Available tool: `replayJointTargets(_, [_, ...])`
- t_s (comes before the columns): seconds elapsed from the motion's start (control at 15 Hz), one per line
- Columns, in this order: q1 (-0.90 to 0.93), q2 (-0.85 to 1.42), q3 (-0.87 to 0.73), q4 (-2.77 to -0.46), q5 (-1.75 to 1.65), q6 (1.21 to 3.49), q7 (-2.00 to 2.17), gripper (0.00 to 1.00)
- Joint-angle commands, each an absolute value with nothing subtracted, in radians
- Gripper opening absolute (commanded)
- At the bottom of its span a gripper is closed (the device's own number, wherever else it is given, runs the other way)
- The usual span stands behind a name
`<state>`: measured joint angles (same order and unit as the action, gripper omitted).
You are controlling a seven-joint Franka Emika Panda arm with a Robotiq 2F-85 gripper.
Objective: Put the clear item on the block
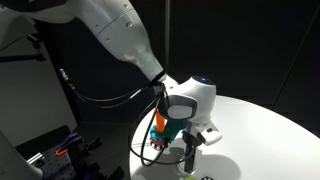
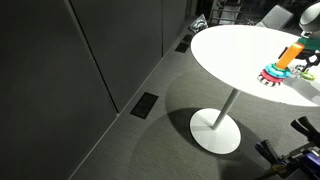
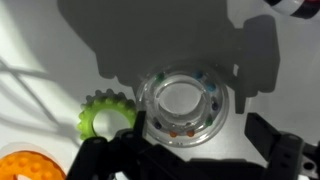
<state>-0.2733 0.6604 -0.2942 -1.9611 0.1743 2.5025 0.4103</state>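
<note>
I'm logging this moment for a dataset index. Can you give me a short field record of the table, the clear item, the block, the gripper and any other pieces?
surface: white round table on a pedestal
clear item: transparent ring, lying flat on the table
block: orange, teal and red-white stack, upright, with rings at its base
gripper: open, over the ring, fingers apart on either side
other pieces: green gear beside the ring; orange gear at the frame corner
task status: ring not yet lifted

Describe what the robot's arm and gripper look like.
The arm is glossy white with rounded links. A black cable loops beneath it toward the wrist, whose white housing carries a small blue mark on top. The gripper is black; its fingers look blocky and angular in the wrist view.
</note>
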Motion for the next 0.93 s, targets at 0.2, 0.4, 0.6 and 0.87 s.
replayJointTargets(0.2, [-0.247,0.662,-0.301,-1.988,0.200,2.556,0.445,1.00])
replayJointTargets(0.4, [-0.232,0.657,-0.314,-1.999,0.191,2.556,0.469,1.00])
replayJointTargets(0.6, [-0.217,0.649,-0.328,-2.012,0.184,2.553,0.486,1.00])
replayJointTargets(0.87, [-0.204,0.633,-0.344,-2.035,0.182,2.549,0.495,1.00])
